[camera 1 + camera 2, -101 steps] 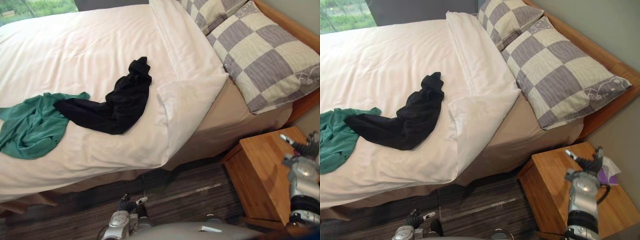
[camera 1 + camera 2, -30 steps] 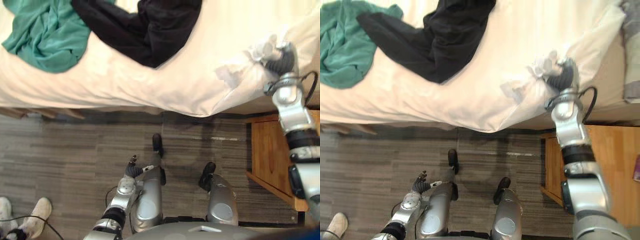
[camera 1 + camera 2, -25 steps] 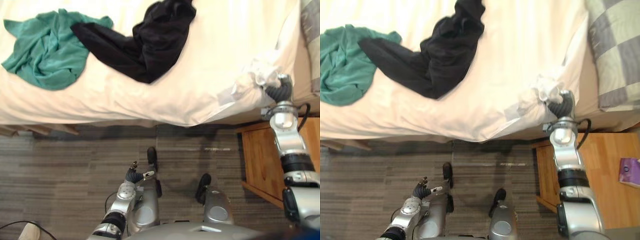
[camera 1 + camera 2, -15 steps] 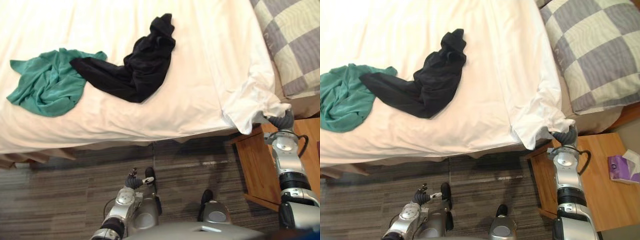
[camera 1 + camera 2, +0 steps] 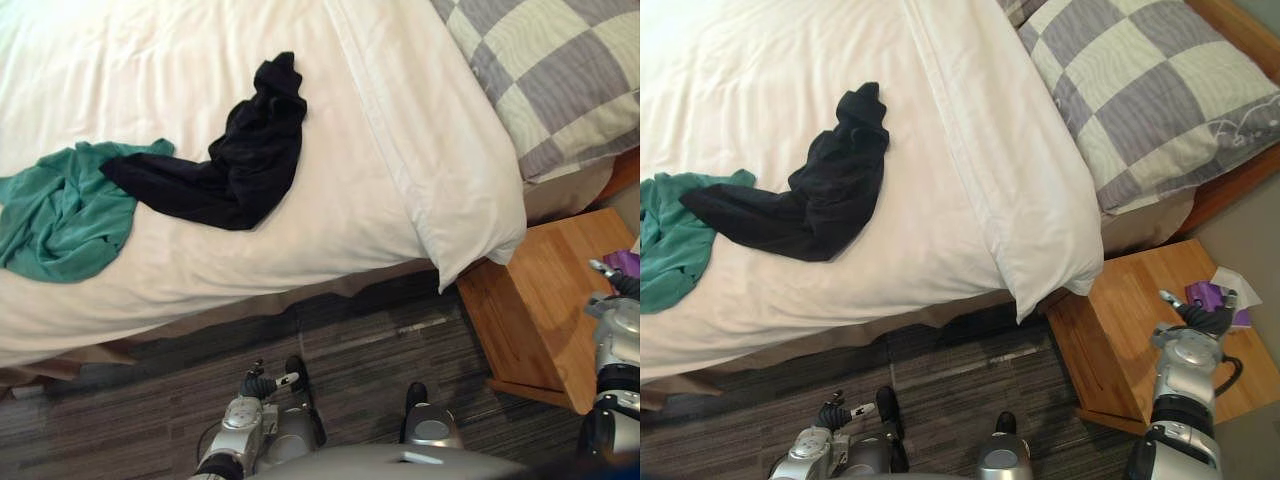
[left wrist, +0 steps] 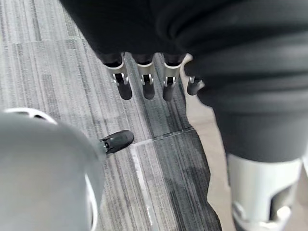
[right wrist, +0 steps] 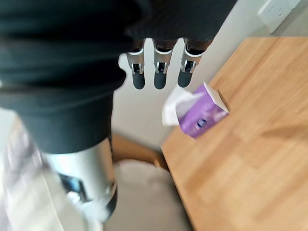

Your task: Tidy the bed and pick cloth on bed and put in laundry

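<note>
The white bed [image 5: 180,60] carries a checked pillow [image 5: 1140,90] at its head, with the black cloth [image 5: 235,165] crumpled mid-sheet, one end touching the green cloth [image 5: 60,220]. Over the wooden nightstand [image 5: 1110,320] beside the bed the right hand [image 5: 1202,318] hovers near a purple tissue box [image 7: 199,113], fingers [image 7: 159,79] straight and empty. The left hand [image 5: 258,384] hangs low above the floor [image 5: 380,340], fingers [image 6: 147,86] relaxed, holding nothing.

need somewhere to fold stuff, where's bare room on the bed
Bare duvet lies beyond the black cloth and between it and the checked pillow. Crowded at the near left, where the black cloth meets the green cloth.
</note>
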